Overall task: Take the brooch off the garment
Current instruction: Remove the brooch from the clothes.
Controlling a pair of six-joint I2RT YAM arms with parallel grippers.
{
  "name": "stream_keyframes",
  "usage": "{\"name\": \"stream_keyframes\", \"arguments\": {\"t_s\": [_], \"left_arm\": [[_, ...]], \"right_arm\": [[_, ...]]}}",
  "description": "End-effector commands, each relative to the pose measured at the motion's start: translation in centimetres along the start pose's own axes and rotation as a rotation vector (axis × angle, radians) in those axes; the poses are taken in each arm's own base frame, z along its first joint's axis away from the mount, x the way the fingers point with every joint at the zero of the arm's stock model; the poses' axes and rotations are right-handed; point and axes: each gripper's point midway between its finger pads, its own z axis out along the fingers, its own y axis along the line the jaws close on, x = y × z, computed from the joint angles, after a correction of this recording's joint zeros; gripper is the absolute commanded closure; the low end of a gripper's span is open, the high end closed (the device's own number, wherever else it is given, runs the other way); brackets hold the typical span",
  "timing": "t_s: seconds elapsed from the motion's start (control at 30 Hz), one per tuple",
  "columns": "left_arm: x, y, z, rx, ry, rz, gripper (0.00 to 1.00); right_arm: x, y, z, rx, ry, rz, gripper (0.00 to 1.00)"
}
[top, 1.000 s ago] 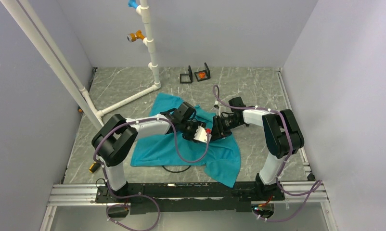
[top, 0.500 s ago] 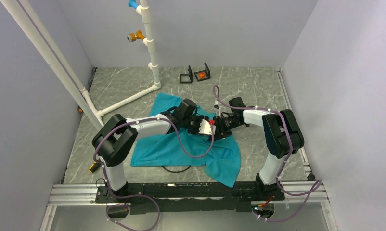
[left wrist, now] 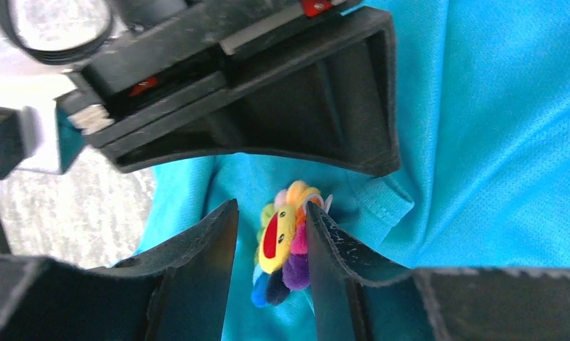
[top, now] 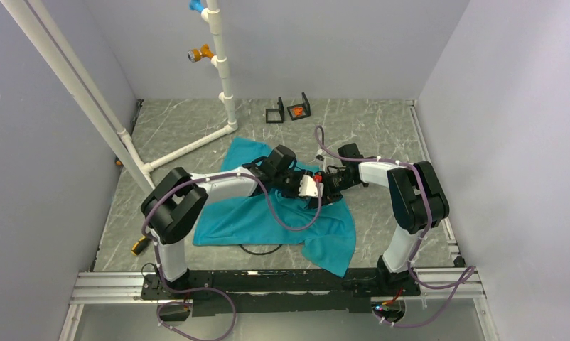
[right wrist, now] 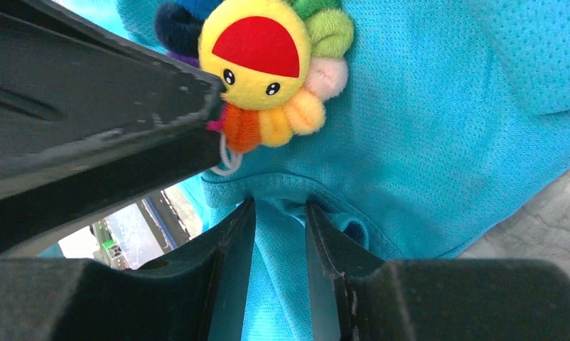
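Narrowly open left claw (left wrist: 269,213) straddles the brooch (left wrist: 282,245) at lower centre; right claw (right wrist: 280,206), open over the garment (right wrist: 438,106), should anchor cloth for the pull.

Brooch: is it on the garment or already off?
On. The brooch stands tilted up from the garment, inside the open left gripper; its pin is hidden.

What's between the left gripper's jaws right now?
The brooch, on the garment, sits between the jaws of the left gripper, touching one and clear of the other; the left wrist view shows it.
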Motion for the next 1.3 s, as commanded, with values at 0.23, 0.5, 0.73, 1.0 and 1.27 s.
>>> {"name": "stream_keyframes", "arguments": {"t_s": [0.23,0.5,0.73,1.0,1.27], "left_arm": [[1.0,-2.0,0.9,0.092,0.051,0.080,0.43],[1.8,-2.4,1.3,0.098,0.084,0.065,0.40],[0.3,0.2,0.5,-0.038,0.044,0.001,0.80],[-1.7,3.1,-2.2,-0.171,-0.101,-0.246,1.00],[-3.6,3.8,-5.6,-0.168,-0.355,-0.511,1.00]], "right_arm": [[-0.2,-0.8,-0.3,0.015,-0.019,-0.003,0.61],[-0.3,-0.7,-0.4,0.009,-0.027,-0.007,0.58],[-0.3,-0.8,-0.4,0.015,-0.027,-0.009,0.58],[-0.5,-0.8,-0.7,0.031,-0.042,-0.028,0.57],[-0.6,-0.6,-0.8,0.035,-0.051,-0.047,0.65]]}}
